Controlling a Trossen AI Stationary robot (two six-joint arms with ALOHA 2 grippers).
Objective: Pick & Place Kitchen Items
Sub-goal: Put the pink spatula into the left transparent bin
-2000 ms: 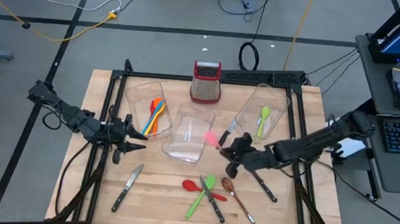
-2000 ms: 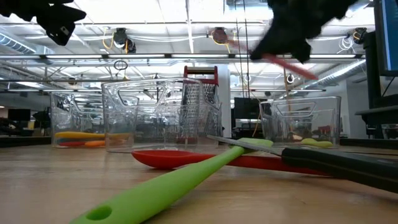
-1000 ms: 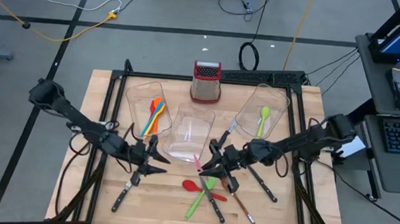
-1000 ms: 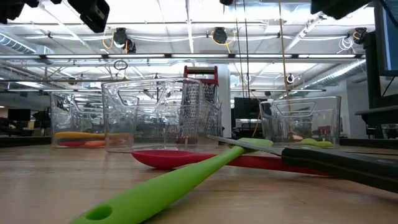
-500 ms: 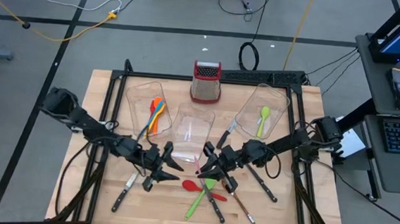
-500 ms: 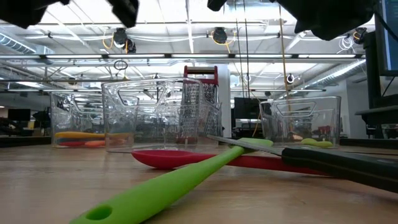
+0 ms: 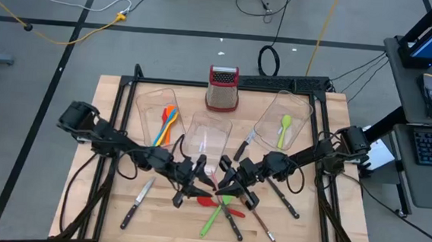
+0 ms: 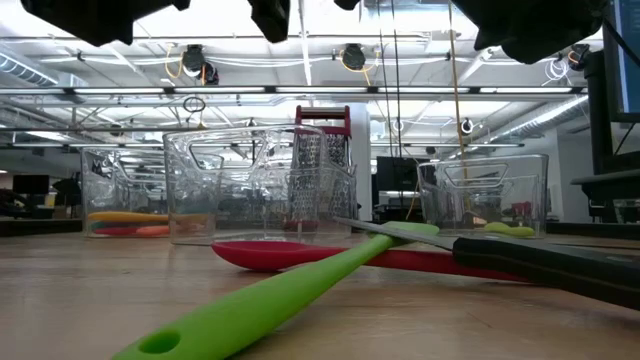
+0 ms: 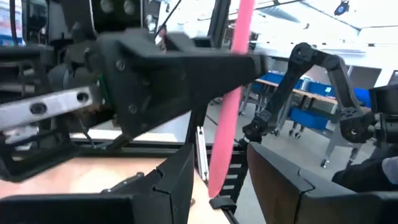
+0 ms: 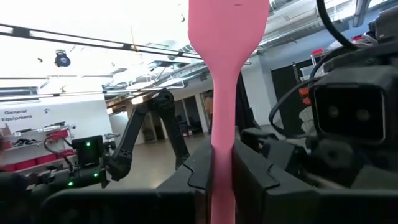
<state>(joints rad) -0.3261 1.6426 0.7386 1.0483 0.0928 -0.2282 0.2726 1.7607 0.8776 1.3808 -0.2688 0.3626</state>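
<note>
The left pincer (image 7: 194,182) has swept in across the counter (image 7: 110,113) to meet the right pincer (image 7: 227,184), its fingers spread around the pink spatula (image 10: 227,81); the right one pinches the handle; a handover looks imminent, bins (image 7: 203,143) beyond.

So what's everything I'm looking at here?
table: one, wooden, under everything
bins: three, clear, back half of table
grater: one, metal with red top, behind bins
utensils: several, orange, yellow, blue, in left bin
green spoon: one, in right bin
red spoon: one, front middle
green spatula: one, lying across red spoon
knives: at least three, black-handled, front of table
brown spoon: one, front right
pink spatula: one, held above table
right gripper: dark, clamping pink spatula
left gripper: dark, open around its handle
</note>
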